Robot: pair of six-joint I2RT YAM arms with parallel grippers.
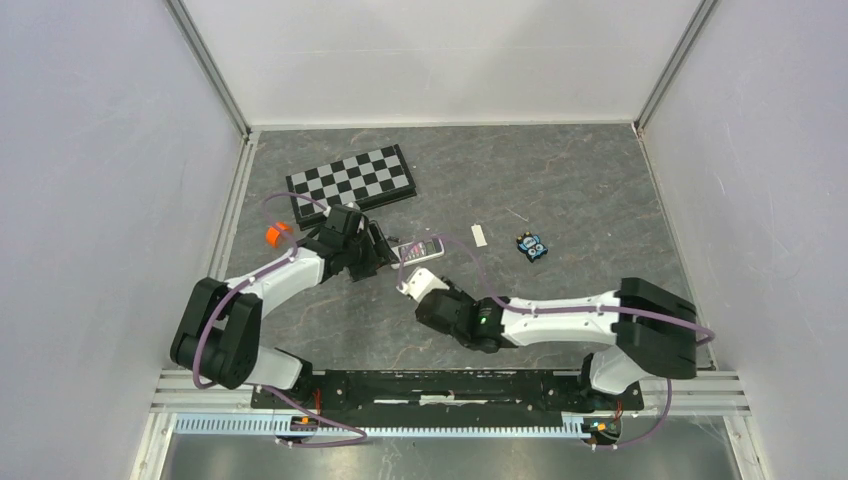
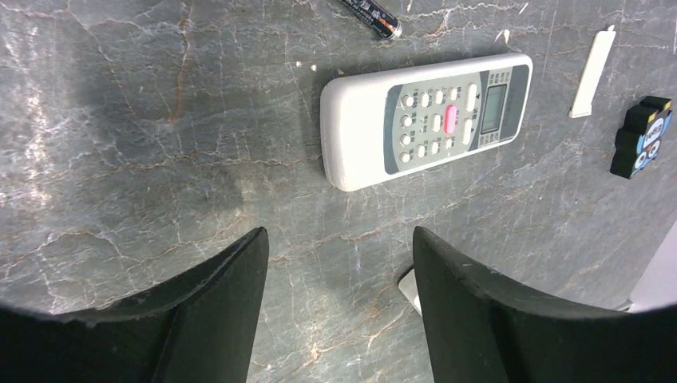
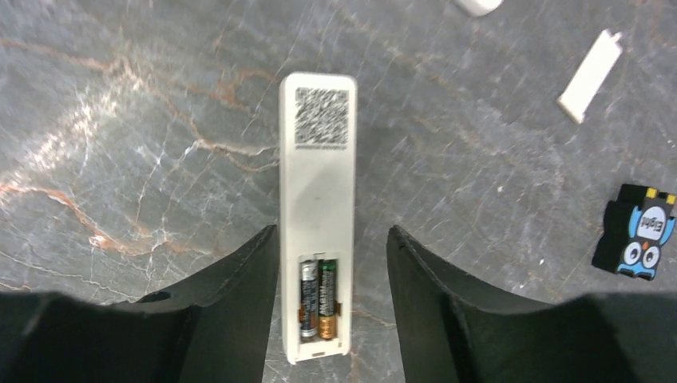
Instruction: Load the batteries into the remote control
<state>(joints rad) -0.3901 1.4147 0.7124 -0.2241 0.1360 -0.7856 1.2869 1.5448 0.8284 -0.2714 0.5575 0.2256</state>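
Our right gripper (image 3: 333, 233) is open, jaws on both sides of the white remote control (image 3: 315, 183), which lies back up near the middle of the tabletop (image 3: 120, 120). Both batteries (image 3: 318, 299) sit in its uncovered recess at the near end. If we pull away crooked, a jaw may push the remote control and shake the batteries loose. Farther off the lid (image 3: 589, 76) lies well apart. Our left gripper (image 2: 339, 239) is open also, holding nothing.

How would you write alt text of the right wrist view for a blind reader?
A slim white remote lies back up on a grey marble table, two batteries seated side by side in its open recess, between the open jaws of the right gripper. A white strip and a black-and-blue gadget lie to the right.
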